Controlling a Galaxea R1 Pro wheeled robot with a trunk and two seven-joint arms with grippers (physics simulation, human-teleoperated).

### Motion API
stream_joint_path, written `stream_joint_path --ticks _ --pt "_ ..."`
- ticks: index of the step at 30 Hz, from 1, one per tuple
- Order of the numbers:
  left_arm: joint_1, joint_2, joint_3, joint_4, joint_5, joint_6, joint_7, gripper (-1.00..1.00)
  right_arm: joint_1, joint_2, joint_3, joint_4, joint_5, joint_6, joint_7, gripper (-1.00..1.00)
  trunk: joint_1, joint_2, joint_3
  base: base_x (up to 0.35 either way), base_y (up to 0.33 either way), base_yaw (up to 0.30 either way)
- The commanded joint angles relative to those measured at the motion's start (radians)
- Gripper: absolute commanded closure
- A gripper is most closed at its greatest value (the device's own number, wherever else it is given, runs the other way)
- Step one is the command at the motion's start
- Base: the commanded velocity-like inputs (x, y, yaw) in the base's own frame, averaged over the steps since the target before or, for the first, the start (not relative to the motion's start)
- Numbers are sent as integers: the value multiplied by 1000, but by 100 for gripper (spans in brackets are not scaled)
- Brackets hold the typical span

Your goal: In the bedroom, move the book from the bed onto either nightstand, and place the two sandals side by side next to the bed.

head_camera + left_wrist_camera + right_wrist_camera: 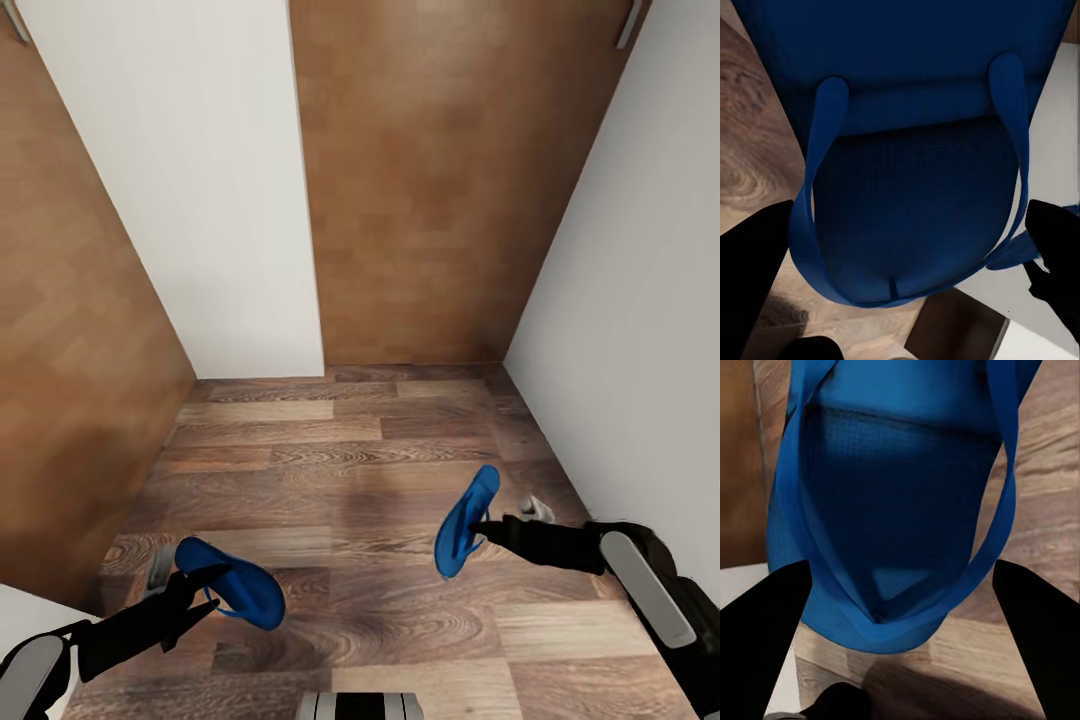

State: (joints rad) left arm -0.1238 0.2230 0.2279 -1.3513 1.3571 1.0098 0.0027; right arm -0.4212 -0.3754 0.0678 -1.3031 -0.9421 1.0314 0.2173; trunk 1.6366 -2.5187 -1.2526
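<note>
The robot carries 2 sandals above the wood floor (330,470); the left gripper (190,590) pinches one sandal (235,582) lying flattish, the right gripper (482,530) pinches the other sandal (466,520) on edge, probably for transport toward the bed.

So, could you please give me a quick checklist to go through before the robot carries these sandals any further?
1. Left gripper holds a sandal: ok.
2. Right gripper holds the other sandal: ok.
3. Both sandals off the wood floor: ok.
4. Sandals apart from each other: ok.
5. Bed in view as the drop spot: not ok.
6. Way ahead open: not ok, a white wall and a wooden panel stand close in front.
</note>
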Motion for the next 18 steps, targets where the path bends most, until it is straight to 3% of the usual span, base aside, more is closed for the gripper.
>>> stream_joint_path --ticks 1,4,7,12,18 --pt "0 0 1 -1 -1 4 0 100 15 -3 1 24 10 -21 28 100 -1 0 3 0 0 0" --pt "0 0 -1 -1 0 4 0 100 43 -5 2 81 11 -101 66 100 -2 1 15 0 0 0" --pt "0 -2 -2 0 -1 4 0 100 64 -4 3 161 15 -216 149 100 -3 1 26 0 0 0" --pt "0 -4 -3 1 -2 4 0 100 72 -2 4 285 19 -320 293 100 -6 3 46 0 0 0" --pt "0 -9 -5 2 -2 4 0 100 75 0 4 361 19 -406 400 100 -8 4 69 0 0 0"
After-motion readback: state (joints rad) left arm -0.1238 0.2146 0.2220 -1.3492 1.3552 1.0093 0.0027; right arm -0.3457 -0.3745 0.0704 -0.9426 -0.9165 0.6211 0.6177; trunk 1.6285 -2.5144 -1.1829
